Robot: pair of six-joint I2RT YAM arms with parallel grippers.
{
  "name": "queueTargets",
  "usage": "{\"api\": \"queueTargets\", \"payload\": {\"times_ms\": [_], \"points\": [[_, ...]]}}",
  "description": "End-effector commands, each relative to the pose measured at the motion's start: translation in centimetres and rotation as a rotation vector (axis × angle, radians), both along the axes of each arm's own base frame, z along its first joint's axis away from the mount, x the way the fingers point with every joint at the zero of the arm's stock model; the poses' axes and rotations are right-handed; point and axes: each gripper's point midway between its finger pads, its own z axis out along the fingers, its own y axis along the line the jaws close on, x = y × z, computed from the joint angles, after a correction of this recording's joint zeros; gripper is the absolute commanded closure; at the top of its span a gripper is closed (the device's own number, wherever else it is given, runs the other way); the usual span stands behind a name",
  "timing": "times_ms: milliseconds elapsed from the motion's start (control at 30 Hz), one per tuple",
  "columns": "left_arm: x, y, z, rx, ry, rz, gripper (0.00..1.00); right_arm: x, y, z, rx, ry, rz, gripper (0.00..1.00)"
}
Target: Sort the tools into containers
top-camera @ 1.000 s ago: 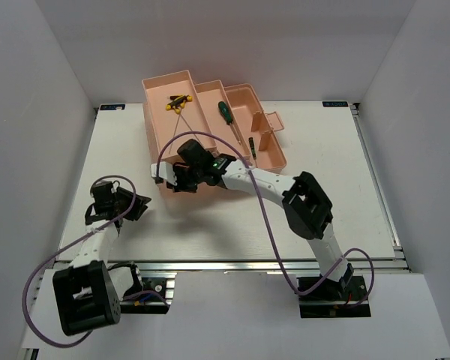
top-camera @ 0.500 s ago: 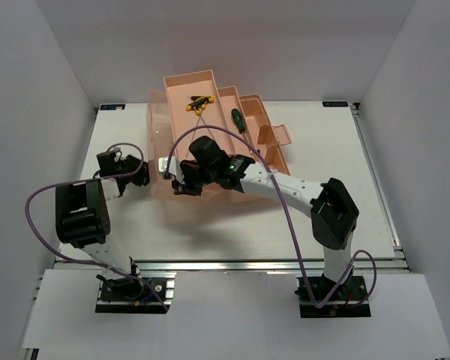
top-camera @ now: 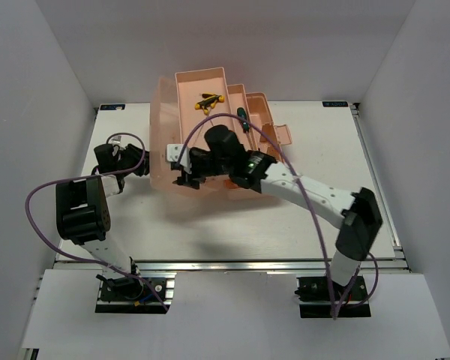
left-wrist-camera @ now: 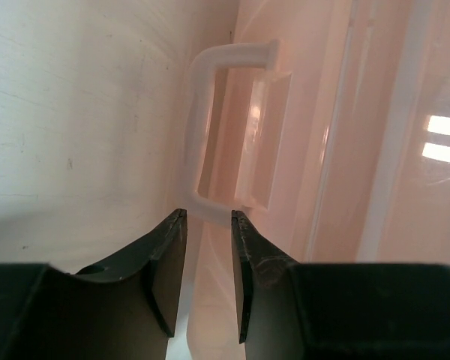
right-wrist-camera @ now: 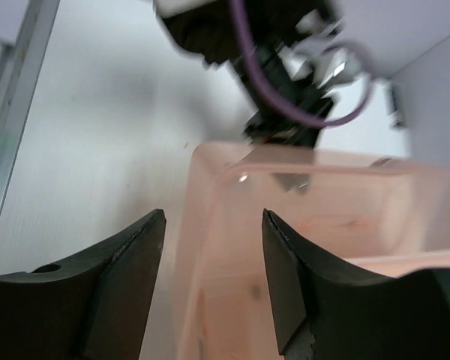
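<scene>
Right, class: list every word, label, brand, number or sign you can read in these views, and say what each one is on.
No text is legible in any view.
left corner label, at the far edge of the table: too small to read.
right corner label, same edge: too small to read.
toolbox: no print visible on it.

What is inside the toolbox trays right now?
Yellow-and-black tools lie in the top tray; a green screwdriver in the next. The right arm hides anything lower down.
</scene>
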Motion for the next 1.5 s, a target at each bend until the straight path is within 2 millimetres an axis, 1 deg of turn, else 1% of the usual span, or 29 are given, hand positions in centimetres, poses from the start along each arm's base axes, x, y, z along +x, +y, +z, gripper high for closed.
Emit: {"api": "queueTargets", "payload": {"times_ms": [0,33,100,133,167,200,233,267,300,333,367,400,433,467,500,533,567,600,633,733,767,800,867,933,967,1000,1133,1233,1467], "points": [[0.0,-1.2,2.5,-0.022,-0.086,-0.071,0.59,-1.5,-1.8,9.9,0.237,-0.143,0.042,0.4],[0.1,-1.2,2.6,-0.021,-0.086,-0.073,0.59,-2.0,-2.3,9.3,0.233,-0.163,0.065,0.41],[0.3,-1.3,2.7,-0.022,-0.091,-0.075,0.59,-3.4,-3.6,10.9,0.293,-0.206,0.093,0.43],[0.6,-1.2,3.1,-0.022,-0.098,-0.076,0.6,-3.7,-4.5,10.1,0.304,-0.175,0.067,0.45],[0.7,-1.2,3.3,-0.021,-0.1,-0.075,0.59,-1.7,-5.1,12.0,0.387,-0.202,-0.055,0.6],[0.8,-1.2,3.5,-0.021,-0.104,-0.075,0.59,-0.1,-6.1,12.8,0.445,-0.17,-0.163,0.72],[0.9,-1.2,4.0,-0.019,-0.115,-0.078,0.59,3.1,-8.4,14.1,0.526,-0.138,-0.323,0.86],[1.3,-1.2,4.7,-0.015,-0.132,-0.08,0.59,6.8,-11.1,15.1,0.636,-0.018,-0.548,1.0],[1.5,-1.3,5.1,-0.013,-0.139,-0.083,0.59,9.2,-12.9,15.2,0.653,0.044,-0.646,1.0],[1.7,-1.5,5.7,-0.013,-0.153,-0.09,0.59,14.7,-17.3,14.0,0.642,0.112,-0.807,1.0],[2.3,-1.7,6.8,-0.006,-0.18,-0.097,0.59,16.8,-19.7,13.8,0.654,0.292,-0.908,1.0],[2.5,-1.8,7.2,-0.005,-0.181,-0.101,0.59,18.5,-21.7,12.6,0.633,0.356,-0.963,1.0],[2.8,-2.5,7.8,-0.003,-0.195,-0.116,0.59,22.0,-26.8,10.7,0.616,0.38,-1.098,1.0],[3.5,-2.7,8.9,0.002,-0.222,-0.125,0.59,23.0,-29.2,9.3,0.591,0.395,-1.152,1.0],[3.8,-3.1,9.3,0.004,-0.227,-0.128,0.59,23.7,-31.2,6.4,0.523,0.422,-1.211,1.0],[4.1,-4.0,9.8,0.006,-0.238,-0.145,0.59,25.0,-34.9,3.4,0.466,0.444,-1.304,1.0],[4.5,-4.4,10.0,0.007,-0.242,-0.152,0.59,25.3,-36.5,1.2,0.41,0.465,-1.345,1.0],[5.1,-4.9,11.3,0.011,-0.27,-0.158,0.59,24.8,-37.8,-2.0,0.305,0.499,-1.364,1.0],[5.2,-6.0,11.7,0.011,-0.277,-0.178,0.59,25.0,-39.7,-4.9,0.244,0.546,-1.399,1.0],[5.9,-8.1,13.3,0.011,-0.303,-0.215,0.59,22.6,-40.3,-10.6,0.091,0.691,-1.358,1.0],[6.3,-8.1,13.7,0.013,-0.311,-0.211,0.59,21.9,-39.6,-11.4,0.075,0.72,-1.306,1.0],[6.1,-10.6,14.4,0.006,-0.323,-0.256,0.59,20.8,-39.2,-13.0,0.037,0.753,-1.275,1.0],[6.2,-12.0,15.1,0.0,-0.336,-0.276,0.59,19.6,-37.8,-14.0,0.037,0.823,-1.202,1.0],[6.2,-14.5,15.7,-0.006,-0.341,-0.314,0.59,18.6,-36.1,-15.3,0.008,0.877,-1.148,1.0],[6.1,-15.5,15.8,-0.01,-0.341,-0.332,0.59,18.4,-35.5,-15.6,0.005,0.895,-1.126,1.0],[5.6,-17.4,15.4,-0.017,-0.326,-0.368,0.59,18.2,-34.7,-15.9,-0.002,0.913,-1.109,1.0],[5.3,-21.0,13.6,-0.028,-0.281,-0.434,0.59,18.1,-32.4,-15.7,0.028,1.0,-1.032,1.0],[5.1,-22.0,13.4,-0.028,-0.276,-0.444,0.59,18.3,-31.1,-14.4,0.069,1.002,-0.984,1.0],[5.5,-22.0,14.0,0.021,-0.278,-0.444,0.59,18.8,-28.4,-12.8,0.103,1.0,-0.93,1.0]]}}
